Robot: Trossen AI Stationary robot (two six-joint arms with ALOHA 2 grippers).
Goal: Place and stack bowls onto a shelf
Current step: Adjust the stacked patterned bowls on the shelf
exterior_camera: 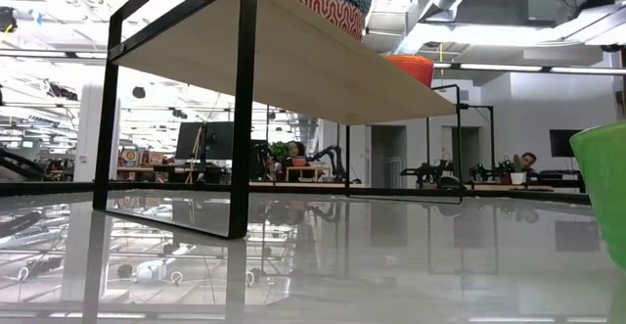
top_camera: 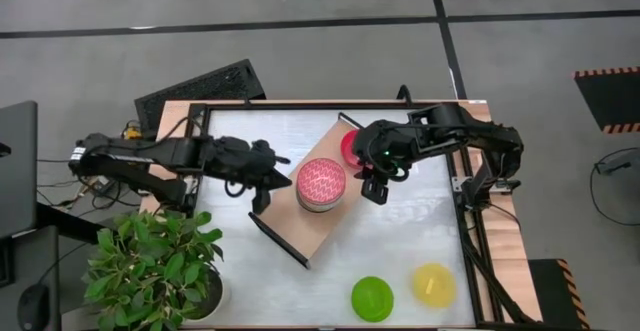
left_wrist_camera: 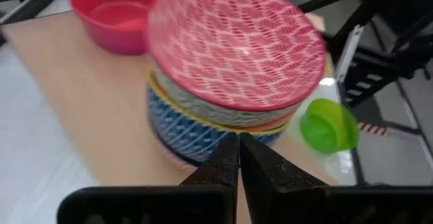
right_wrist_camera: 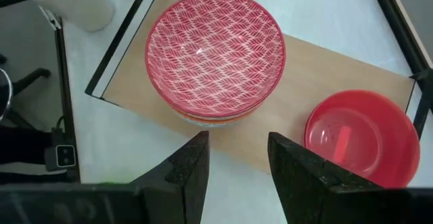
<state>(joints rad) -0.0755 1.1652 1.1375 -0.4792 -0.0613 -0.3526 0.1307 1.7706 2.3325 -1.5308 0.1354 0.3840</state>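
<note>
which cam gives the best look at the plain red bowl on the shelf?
Right wrist view: the plain red bowl shows almost whole from above, sitting on the shelf beside the stack of patterned bowls. The left wrist view crops its far rim, the high view half hides it under the right arm, and the low view shows only an edge.

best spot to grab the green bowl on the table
Pinch the green bowl by its rim from straight above, one finger inside and one outside. It sits upright and open on the white table, apart from the yellow bowl, so its thin wall is all exposed.
</note>
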